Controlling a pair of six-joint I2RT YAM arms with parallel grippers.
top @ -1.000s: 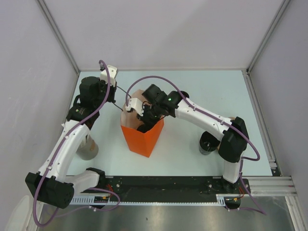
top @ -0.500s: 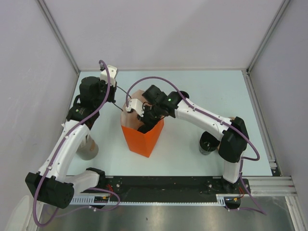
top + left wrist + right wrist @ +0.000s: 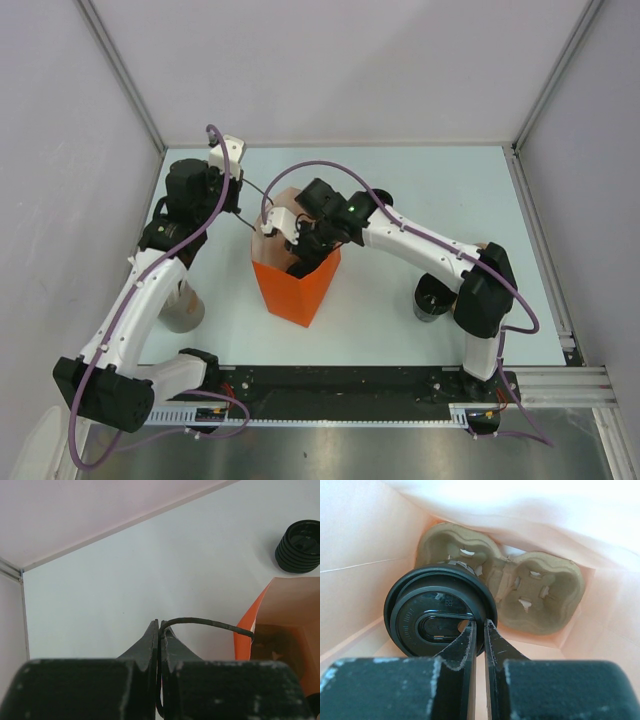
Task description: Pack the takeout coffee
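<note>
Right gripper (image 3: 480,628) is down inside the bag (image 3: 297,290), fingers squeezed onto the rim of the coffee (image 3: 427,615) lid. The coffee sits upright in one pocket of the carrier (image 3: 542,595) at the bottom of the bag. Left gripper (image 3: 159,630) is clamped tight on the bag's black handle (image 3: 200,622), off the bag's far-left side. The bag stands about mid-table (image 3: 400,190), a bit left of centre.

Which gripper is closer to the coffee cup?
Right. The right gripper is down inside the bag, pinching the coffee cup by its lid. The left gripper is outside the bag, holding its handle.
</note>
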